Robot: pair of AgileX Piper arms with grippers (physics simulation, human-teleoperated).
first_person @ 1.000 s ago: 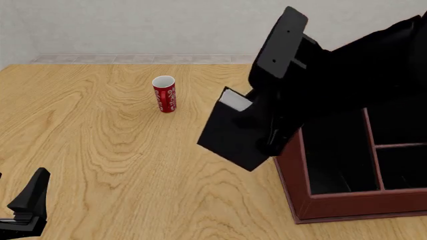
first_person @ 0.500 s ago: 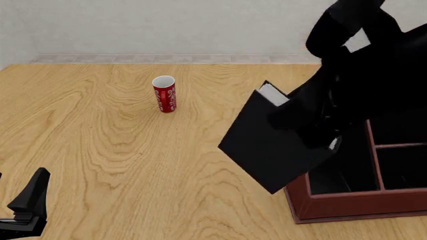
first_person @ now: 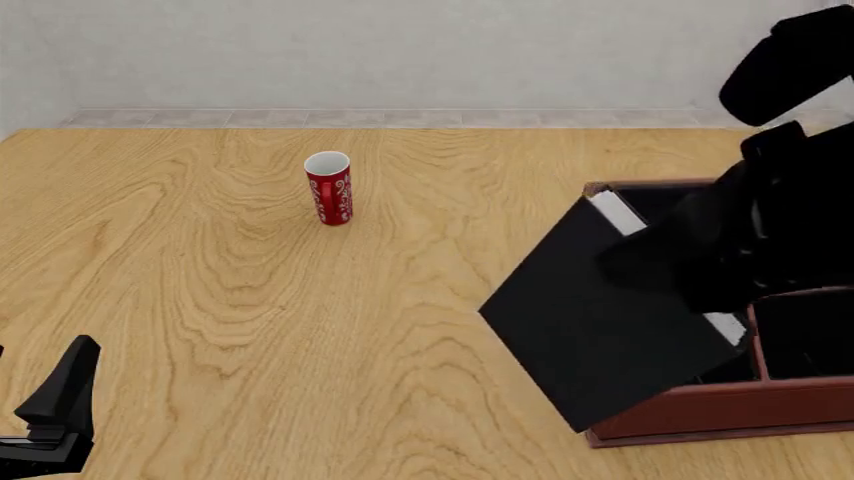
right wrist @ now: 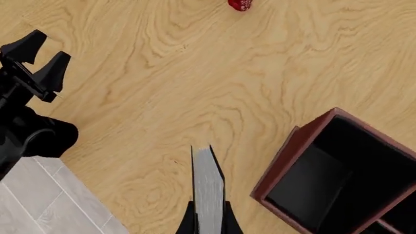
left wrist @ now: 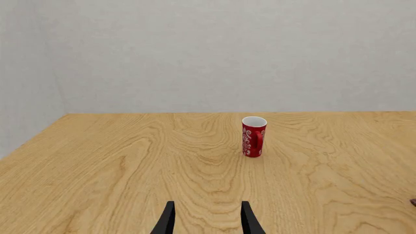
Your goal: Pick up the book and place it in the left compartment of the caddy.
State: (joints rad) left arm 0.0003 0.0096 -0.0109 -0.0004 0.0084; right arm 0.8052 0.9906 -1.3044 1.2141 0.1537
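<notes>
The black book (first_person: 601, 325) with a white page edge (first_person: 617, 212) hangs tilted in my right gripper (first_person: 667, 268), which is shut on it. The book overlaps the left side of the reddish-brown caddy (first_person: 721, 412) and hides most of the left compartment. In the right wrist view the page edge (right wrist: 208, 187) stands between my fingers, with wooden table below it. There the caddy (right wrist: 295, 151) lies just beside the book, showing its black-lined interior (right wrist: 312, 180). My left gripper (first_person: 56, 408) is open and empty at the near left edge; it also shows in the left wrist view (left wrist: 208, 220).
A red cup (first_person: 328, 188) stands upright on the wooden table (first_person: 240, 300) at the far middle-left, also in the left wrist view (left wrist: 254, 136). The left arm (right wrist: 29, 112) shows in the right wrist view. A wall runs behind the table.
My right gripper has carried the book to the right and nearer, from beside the caddy's left wall to in front of the caddy's left part. The left arm has not moved.
</notes>
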